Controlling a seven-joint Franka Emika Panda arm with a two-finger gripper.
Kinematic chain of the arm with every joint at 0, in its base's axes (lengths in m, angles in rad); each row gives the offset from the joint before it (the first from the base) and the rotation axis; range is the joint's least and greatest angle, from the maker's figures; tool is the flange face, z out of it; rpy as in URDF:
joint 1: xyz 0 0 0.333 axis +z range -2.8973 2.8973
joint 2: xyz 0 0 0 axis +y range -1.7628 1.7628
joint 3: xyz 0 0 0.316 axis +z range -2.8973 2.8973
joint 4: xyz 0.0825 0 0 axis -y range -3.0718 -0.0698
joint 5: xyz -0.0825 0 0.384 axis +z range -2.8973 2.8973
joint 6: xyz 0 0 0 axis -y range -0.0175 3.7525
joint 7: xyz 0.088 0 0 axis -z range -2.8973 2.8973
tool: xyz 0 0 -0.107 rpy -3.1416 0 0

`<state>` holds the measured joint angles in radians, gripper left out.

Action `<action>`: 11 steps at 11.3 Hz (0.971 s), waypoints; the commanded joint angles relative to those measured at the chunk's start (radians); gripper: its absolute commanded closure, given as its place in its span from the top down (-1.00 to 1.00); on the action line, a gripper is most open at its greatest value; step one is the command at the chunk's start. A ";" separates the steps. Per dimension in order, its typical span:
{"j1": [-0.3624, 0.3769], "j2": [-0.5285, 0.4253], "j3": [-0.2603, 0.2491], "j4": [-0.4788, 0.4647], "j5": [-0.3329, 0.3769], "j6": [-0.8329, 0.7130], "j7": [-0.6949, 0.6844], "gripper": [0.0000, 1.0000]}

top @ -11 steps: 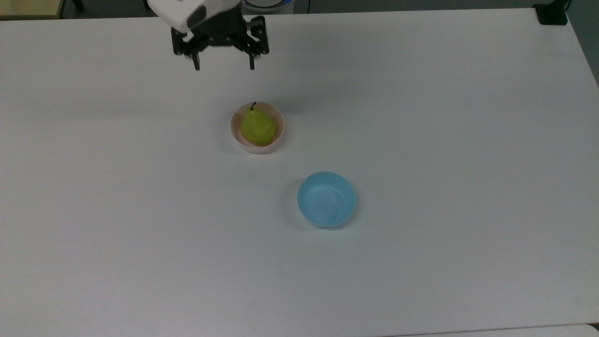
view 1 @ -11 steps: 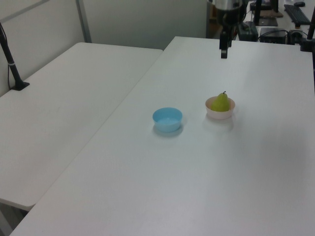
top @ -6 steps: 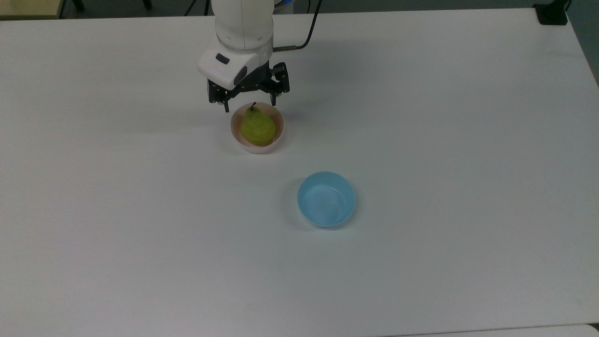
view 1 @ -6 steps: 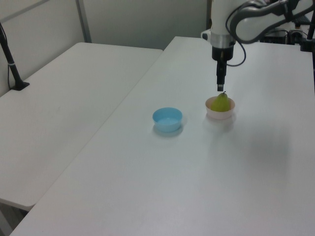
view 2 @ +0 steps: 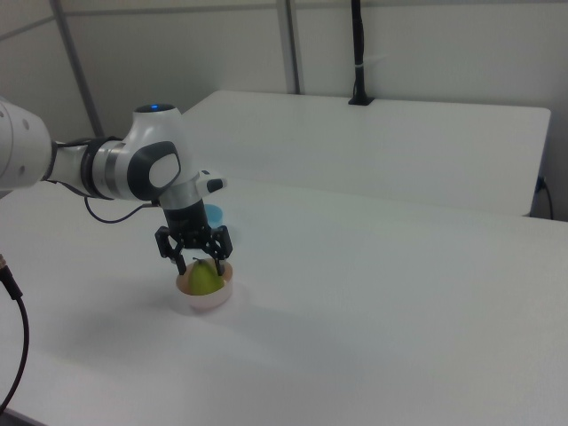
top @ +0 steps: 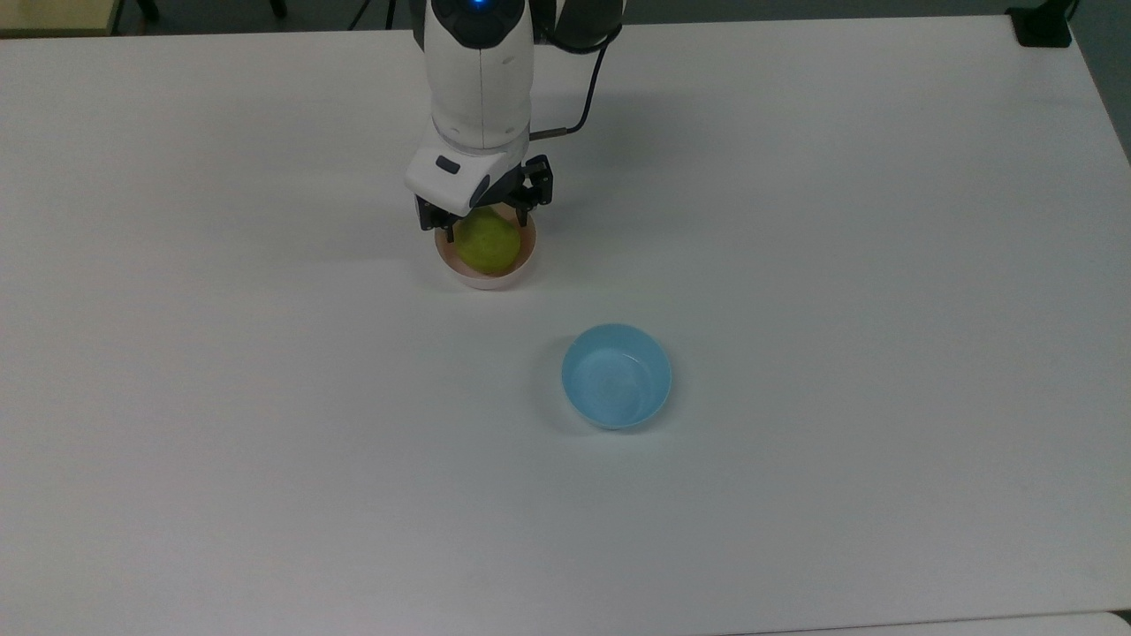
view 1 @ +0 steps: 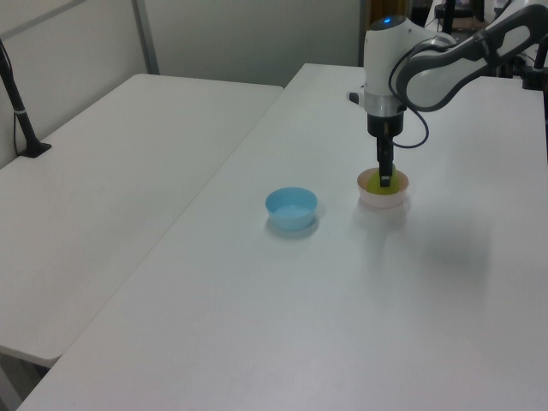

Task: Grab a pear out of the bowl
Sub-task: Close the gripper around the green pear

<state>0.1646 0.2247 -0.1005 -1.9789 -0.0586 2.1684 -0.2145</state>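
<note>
The yellow-green pear (top: pixel 489 248) sits in the small pale pink bowl (top: pixel 482 279) at the middle back of the white table. My gripper (top: pixel 486 225) has come down over the bowl and stands open, its two black fingers straddling the upper part of the pear. In the right view the fingers (view 2: pixel 181 264) hang on either side of the pear (view 2: pixel 204 280), just above the bowl's rim (view 2: pixel 206 299). The left view shows the gripper (view 1: pixel 385 178) pointing straight down into the bowl (view 1: pixel 382 199). The hand hides the pear's stem in the top view.
An empty light blue bowl (top: pixel 617 375) stands nearer the front, to the top view's right of the pink bowl, also seen as the blue bowl (view 1: pixel 291 207). A second white table (view 1: pixel 111 171) adjoins at the left view's left, with a black clamped pole (view 1: pixel 21 111).
The arm has moved from the table's back edge toward the pink bowl and descended. Its open fingers went from above the pear's stem to around the pear.
</note>
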 commanded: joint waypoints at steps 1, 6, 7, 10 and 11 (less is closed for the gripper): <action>0.024 0.007 -0.007 -0.021 -0.009 0.030 -0.020 0.69; 0.024 0.012 -0.007 -0.020 -0.024 0.027 -0.020 -0.52; 0.023 0.002 -0.007 -0.017 -0.024 0.018 -0.020 -0.55; 0.020 -0.060 -0.005 0.021 -0.020 -0.066 -0.017 -0.55; 0.023 -0.073 -0.005 0.056 -0.012 -0.123 -0.008 -0.55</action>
<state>0.1775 0.2229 -0.1004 -1.9664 -0.0713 2.1604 -0.2171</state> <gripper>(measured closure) 0.286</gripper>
